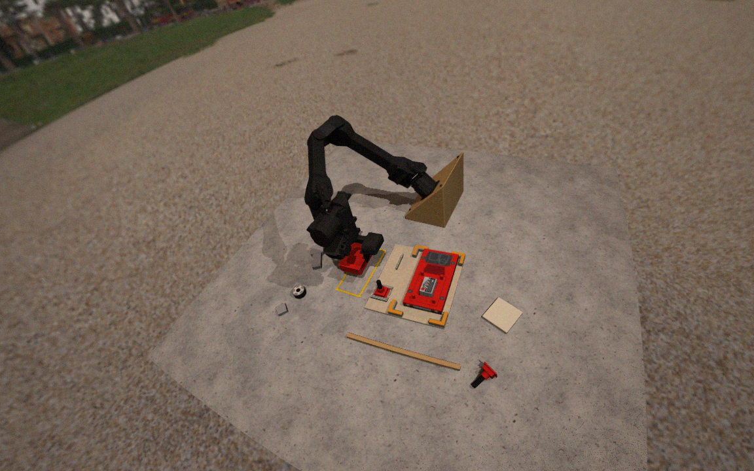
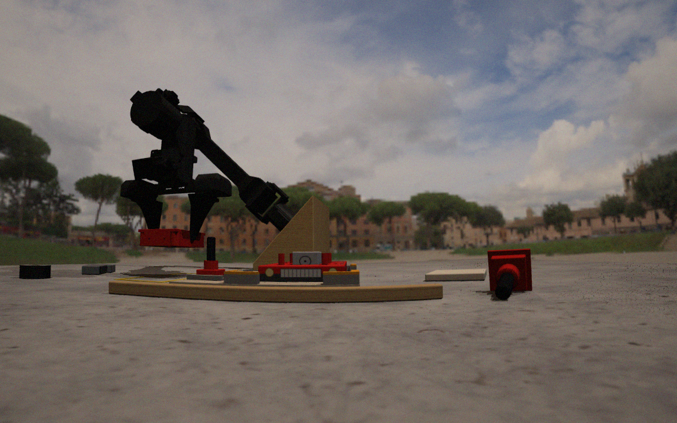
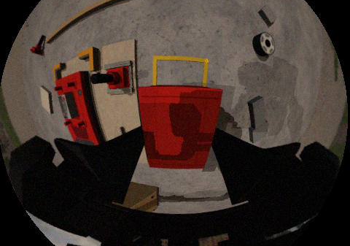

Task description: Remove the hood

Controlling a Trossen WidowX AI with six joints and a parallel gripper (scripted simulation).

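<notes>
My gripper [image 1: 356, 252] [image 2: 171, 236] [image 3: 178, 129] is shut on the red hood [image 1: 352, 263] [image 2: 170, 238] [image 3: 179, 126] and holds it flat, a little above the table. The hood hangs over one end of the yellow marked area [image 1: 349, 291] [image 3: 179, 58]; in the wrist view it covers part of the outline. The red toy car [image 1: 432, 277] [image 2: 301, 268] [image 3: 77, 107] lies on a tan board [image 1: 388, 275] [image 3: 114, 100] with orange corner pieces, to the right of the marked area, its engine bay uncovered.
A red block with a black peg [image 1: 379, 289] [image 2: 210, 260] [image 3: 117, 78] stands on the board's corner. A wooden strip [image 1: 403, 351] [image 2: 278, 292], a red clamp piece [image 1: 484, 373] [image 2: 509, 272], a tan tile [image 1: 501, 314], a tan wedge [image 1: 441, 196], a wheel [image 1: 298, 291] [image 3: 265, 43] and small grey blocks [image 1: 281, 308] lie around.
</notes>
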